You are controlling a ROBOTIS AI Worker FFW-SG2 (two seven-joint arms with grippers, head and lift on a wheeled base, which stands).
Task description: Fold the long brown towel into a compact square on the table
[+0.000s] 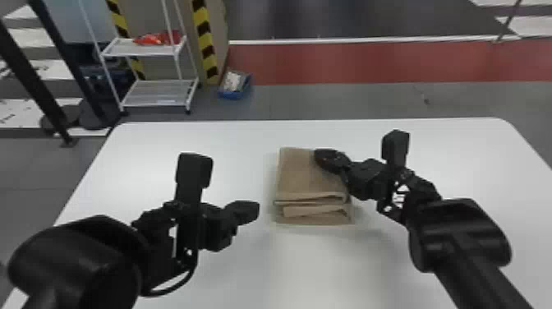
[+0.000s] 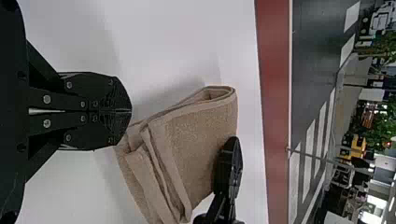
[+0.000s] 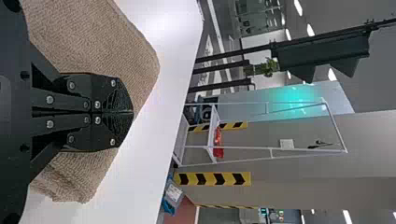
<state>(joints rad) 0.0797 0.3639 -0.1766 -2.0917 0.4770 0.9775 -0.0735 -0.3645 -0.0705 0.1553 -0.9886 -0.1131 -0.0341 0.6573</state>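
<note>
Brown towel [image 1: 302,172]: stacked pad on white table [image 1: 230,141], layered edges at 6 o'clock. Right gripper [image 3: 132,112]: fingers together, no cloth seen between; hovers above the towel at 1 o'clock, not pressing it. Left gripper [image 2: 131,111]: closed, empty, apart from the towel at 8 o'clock, likely kept clear. Folding judged nearly complete.

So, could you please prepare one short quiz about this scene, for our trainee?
1. True or false: the left hand is shut.
2. In the head view, which hand overlaps the towel?
a) left hand
b) right hand
c) both
3. Fill in: beyond the table, the floor band is ____ in colour.

Key: 1 true; 2 b; 3 red.
</note>
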